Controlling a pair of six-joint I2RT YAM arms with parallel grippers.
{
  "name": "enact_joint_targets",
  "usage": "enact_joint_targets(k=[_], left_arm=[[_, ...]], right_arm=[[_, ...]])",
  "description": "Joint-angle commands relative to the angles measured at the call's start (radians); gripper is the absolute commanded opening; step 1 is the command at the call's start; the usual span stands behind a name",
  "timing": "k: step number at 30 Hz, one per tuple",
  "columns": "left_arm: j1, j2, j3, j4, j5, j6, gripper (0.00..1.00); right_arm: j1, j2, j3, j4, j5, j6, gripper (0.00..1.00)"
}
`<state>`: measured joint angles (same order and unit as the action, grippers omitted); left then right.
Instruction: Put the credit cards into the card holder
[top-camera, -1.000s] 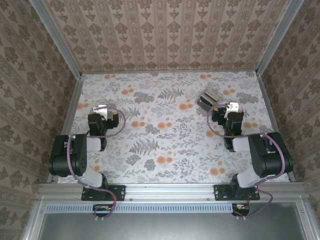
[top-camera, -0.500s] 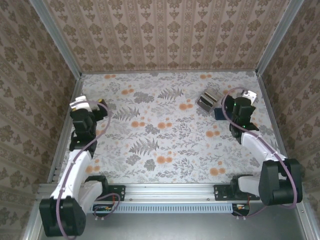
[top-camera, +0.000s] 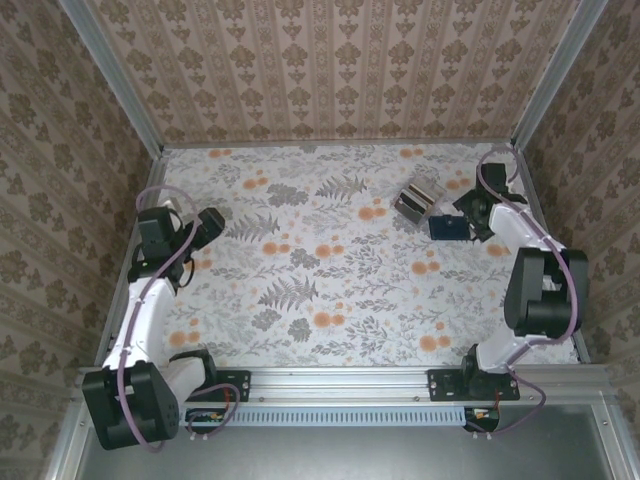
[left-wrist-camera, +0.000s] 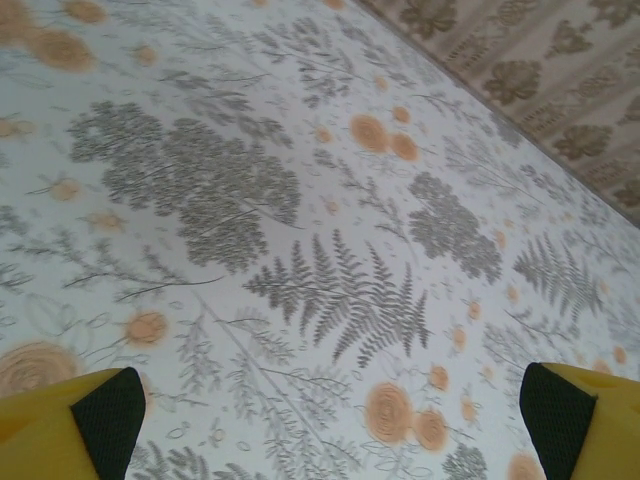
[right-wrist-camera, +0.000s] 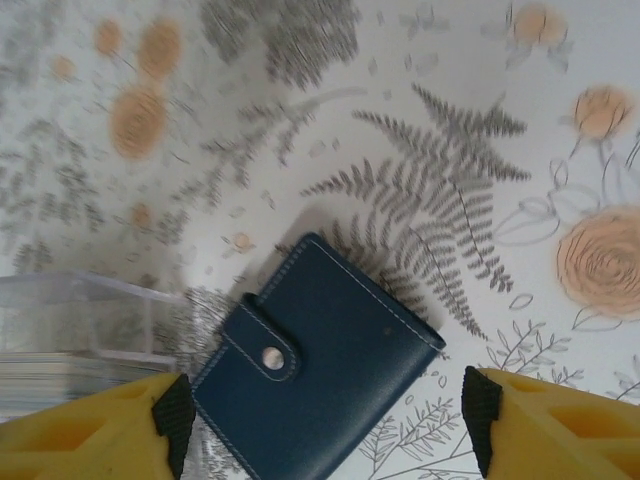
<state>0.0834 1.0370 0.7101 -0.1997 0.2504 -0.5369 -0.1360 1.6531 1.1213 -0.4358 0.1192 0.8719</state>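
Jaws of the right gripper (right-wrist-camera: 328, 405) stand open over the card holder (right-wrist-camera: 320, 360), which lies snapped shut on the floral worktop (right-wrist-camera: 480, 150). Credit cards (right-wrist-camera: 65, 375) sit stacked just beside it. Left gripper (left-wrist-camera: 325, 405) jaws stand wide open, well apart.

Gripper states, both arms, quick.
Left gripper: open, holding nothing.
Right gripper: open, straddling the card holder, not gripping it.

Matt navy leather-look on card holder (right-wrist-camera: 315, 365), pale stitched edge, shiny metal snap (right-wrist-camera: 271, 357). Clear glossy plastic on card box (right-wrist-camera: 90, 300). Matt printed floral covering on table (left-wrist-camera: 300, 200).
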Motion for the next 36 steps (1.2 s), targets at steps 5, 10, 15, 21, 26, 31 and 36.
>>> enact_joint_targets(k=[5, 10, 15, 21, 26, 31, 36], left_arm=[[-0.052, 0.010, 0.034, -0.079, 0.064, 0.058, 1.00], [-0.066, 0.046, 0.040, -0.096, 0.094, 0.013, 1.00], [-0.080, 0.064, 0.043, -0.096, 0.090, 0.012, 1.00], [-0.111, 0.077, 0.061, -0.110, 0.065, 0.017, 1.00], [-0.158, 0.109, 0.068, -0.100, 0.033, -0.001, 1.00], [-0.238, 0.161, 0.084, -0.109, 0.053, 0.022, 1.00], [-0.304, 0.227, 0.077, -0.092, 0.111, 0.023, 1.00]], right_arm=[[0.015, 0.169, 0.175, -0.178, -0.007, -0.115, 0.76], [0.016, 0.322, 0.329, -0.311, 0.065, -0.313, 0.77], [0.027, 0.342, 0.299, -0.303, 0.071, -0.391, 0.77], [0.058, 0.232, 0.154, -0.282, 0.040, -0.420, 0.75], [0.167, 0.063, -0.027, -0.214, 0.014, -0.422, 0.73], [0.375, -0.047, -0.134, -0.120, -0.052, -0.366, 0.71], [0.559, -0.045, -0.176, 0.133, -0.142, -0.306, 0.69]])
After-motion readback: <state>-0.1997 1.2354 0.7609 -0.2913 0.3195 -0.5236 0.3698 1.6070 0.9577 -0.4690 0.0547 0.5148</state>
